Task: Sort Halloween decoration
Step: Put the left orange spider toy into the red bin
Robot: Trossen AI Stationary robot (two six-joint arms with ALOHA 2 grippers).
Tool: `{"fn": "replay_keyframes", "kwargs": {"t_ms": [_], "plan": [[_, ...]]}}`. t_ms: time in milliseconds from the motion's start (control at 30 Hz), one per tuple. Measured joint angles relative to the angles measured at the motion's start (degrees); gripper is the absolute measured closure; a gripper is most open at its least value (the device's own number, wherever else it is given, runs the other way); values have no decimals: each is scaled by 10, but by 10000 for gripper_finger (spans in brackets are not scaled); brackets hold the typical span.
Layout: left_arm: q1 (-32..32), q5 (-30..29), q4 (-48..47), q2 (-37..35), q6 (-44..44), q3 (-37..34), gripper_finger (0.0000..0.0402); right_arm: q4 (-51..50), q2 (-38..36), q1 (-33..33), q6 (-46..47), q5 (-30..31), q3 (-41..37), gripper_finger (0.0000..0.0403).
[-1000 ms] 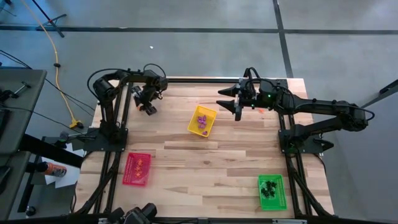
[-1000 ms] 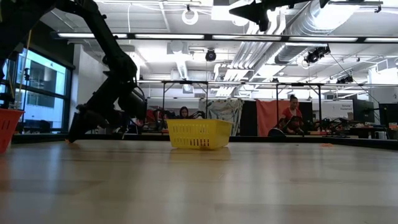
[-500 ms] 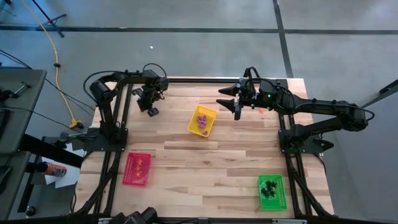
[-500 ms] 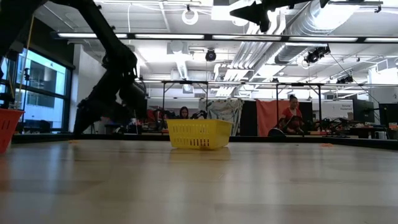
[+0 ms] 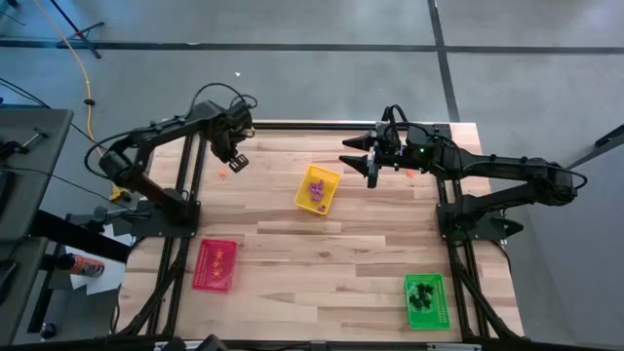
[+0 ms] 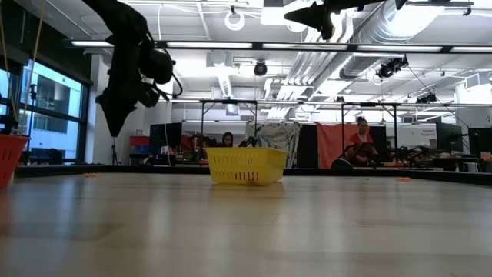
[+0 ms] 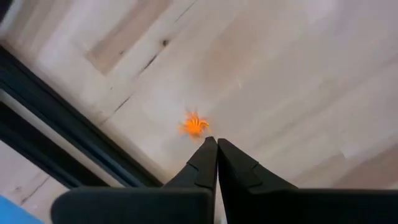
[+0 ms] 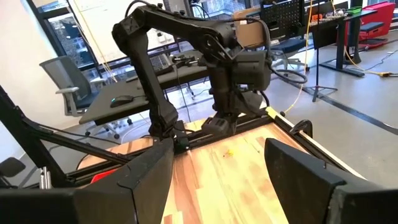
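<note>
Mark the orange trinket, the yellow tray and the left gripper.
orange trinket (image 7: 195,125): left wrist view, its body.
yellow tray (image 5: 332,181): high view, its rim.
left gripper (image 7: 215,147): left wrist view, between its shut fingertips.

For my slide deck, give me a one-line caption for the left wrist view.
Left claw, fingers shut, poised above a tiny orange trinket lying on the wooden table.

The high view looks straight down on the whole desk. The low view looks level across it. Both share the yellow tray.
</note>
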Motion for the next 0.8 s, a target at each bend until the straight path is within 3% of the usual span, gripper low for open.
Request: {"fn": "replay_keyframes", "kwargs": {"t_ms": [167,367,533,800], "plan": [[5,-3,29,13,-23,-44,373,-1,0,0,25,0,0,155],[8,-12,72,35,-18,-107,306,-7,0,0,35,-1,0,155],[8,-12,123,39,-11,-121,259,-7,0,0,35,-2,0,155],[8,-13,164,46,-16,-121,238,-8,0,0,50,-2,0,155]]}}
